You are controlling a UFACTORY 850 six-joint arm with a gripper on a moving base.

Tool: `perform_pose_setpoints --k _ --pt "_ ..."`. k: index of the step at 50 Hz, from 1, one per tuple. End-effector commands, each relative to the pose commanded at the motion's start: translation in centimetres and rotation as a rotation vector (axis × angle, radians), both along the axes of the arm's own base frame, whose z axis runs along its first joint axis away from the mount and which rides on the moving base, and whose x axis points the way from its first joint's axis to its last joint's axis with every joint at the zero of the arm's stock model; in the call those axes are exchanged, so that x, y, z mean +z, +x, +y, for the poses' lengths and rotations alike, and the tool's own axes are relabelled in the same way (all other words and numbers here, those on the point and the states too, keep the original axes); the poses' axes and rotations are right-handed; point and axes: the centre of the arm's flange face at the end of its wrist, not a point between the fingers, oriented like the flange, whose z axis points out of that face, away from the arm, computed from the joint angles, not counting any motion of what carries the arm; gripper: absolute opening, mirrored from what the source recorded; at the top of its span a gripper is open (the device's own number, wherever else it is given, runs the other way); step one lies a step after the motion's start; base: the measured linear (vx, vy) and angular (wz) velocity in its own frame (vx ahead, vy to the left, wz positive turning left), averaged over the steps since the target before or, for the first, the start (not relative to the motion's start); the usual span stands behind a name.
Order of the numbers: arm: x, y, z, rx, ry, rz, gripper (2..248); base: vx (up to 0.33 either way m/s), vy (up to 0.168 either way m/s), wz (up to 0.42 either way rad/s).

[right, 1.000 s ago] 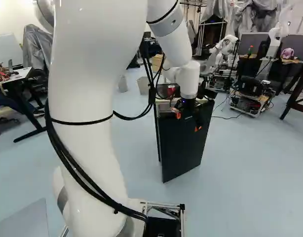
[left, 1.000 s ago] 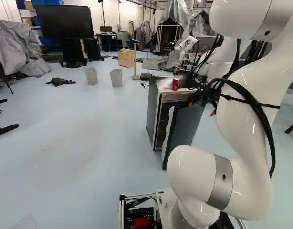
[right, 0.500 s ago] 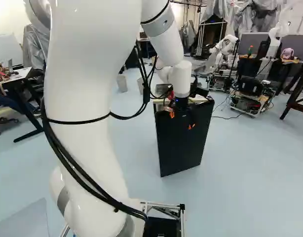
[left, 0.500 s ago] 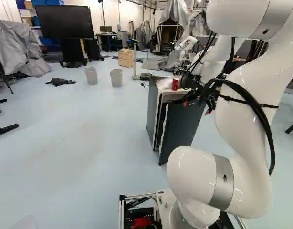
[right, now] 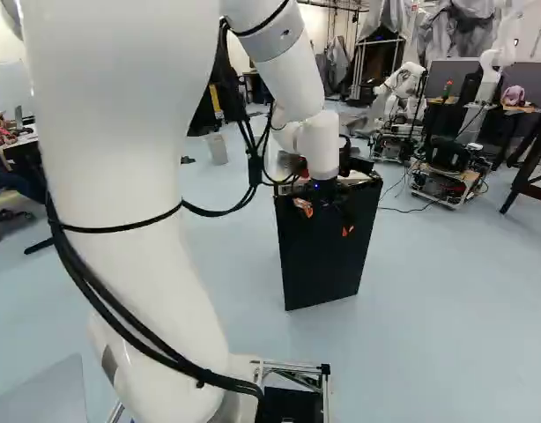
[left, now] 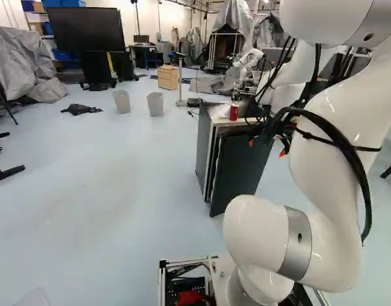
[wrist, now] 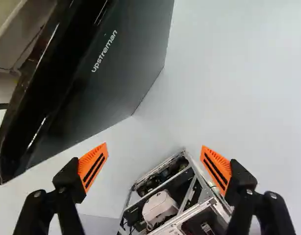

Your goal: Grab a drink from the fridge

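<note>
Hanging the gripper (wrist: pixel 154 149) just outside the fridge door (wrist: pixel 126 49), with the fingers (wrist: pixel 93 166) spread wide and grasping nothing, probably for pushing or hooking rather than pinching. Taking twelve as straight out between them, seeing the door at about ten and the base (wrist: pixel 188 192) back at six. Facing the fridge (left: pixel 205 150) slightly past twelve o'clock from the base, and noticing what seems a narrow gap beside the door in the left base view, so judging it slightly ajar. Holding the arm (right: pixel 121 176) high with the wrist (right: pixel 319 141) pointing down, presumably for working at the door from above. Seeing a red can (left: pixel 234 112) upright on the fridge top (left: pixel 220 113), toward eleven from the gripper in the left base view (perhaps a drink, though not one inside). Getting no sight of any drink within. Needing next, seemingly, a wider opening; risking closing it by pressing the outer face.
</note>
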Motion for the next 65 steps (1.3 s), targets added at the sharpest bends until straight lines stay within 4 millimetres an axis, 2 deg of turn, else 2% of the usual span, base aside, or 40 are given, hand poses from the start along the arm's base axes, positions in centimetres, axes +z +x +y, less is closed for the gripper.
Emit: perform_pose_setpoints --k 18,38,54,65 --pt "0.2 -1.6 1.9 0.185 -0.128 -0.007 247 0.0 0.0 0.0" --pt "-1.9 -1.9 4.4 0.425 -0.224 0.02 247 0.0 0.0 0.0" --pt "-3.7 -0.7 4.3 0.553 -0.269 0.009 247 0.0 0.0 0.0" --pt "-5.1 1.2 4.1 0.582 -0.262 0.014 247 0.0 0.0 0.0"
